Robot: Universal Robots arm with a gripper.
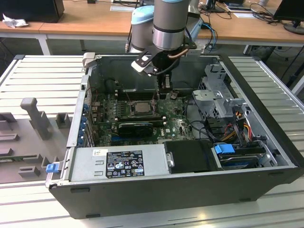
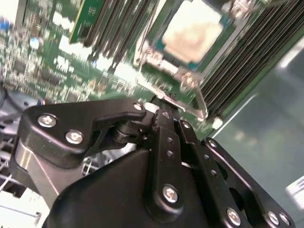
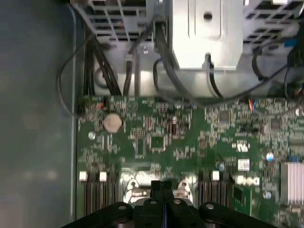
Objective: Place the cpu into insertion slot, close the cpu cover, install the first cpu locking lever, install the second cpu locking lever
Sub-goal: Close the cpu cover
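Nearest in the exterior view is the power supply [image 1: 118, 164], with a black heatsink block [image 1: 135, 127] behind it on the green motherboard [image 1: 107, 118]. Beyond that, the cpu [image 1: 141, 108] sits in the insertion slot [image 1: 153, 112]. In the second wrist view its pale face shows through the cpu cover [image 2: 156, 59], which looks to lie flat around it. Farther back, the gripper [image 1: 166, 88] hangs just past the socket's edge, toward the exterior view's right (fingers pressed together, nothing visible between them).
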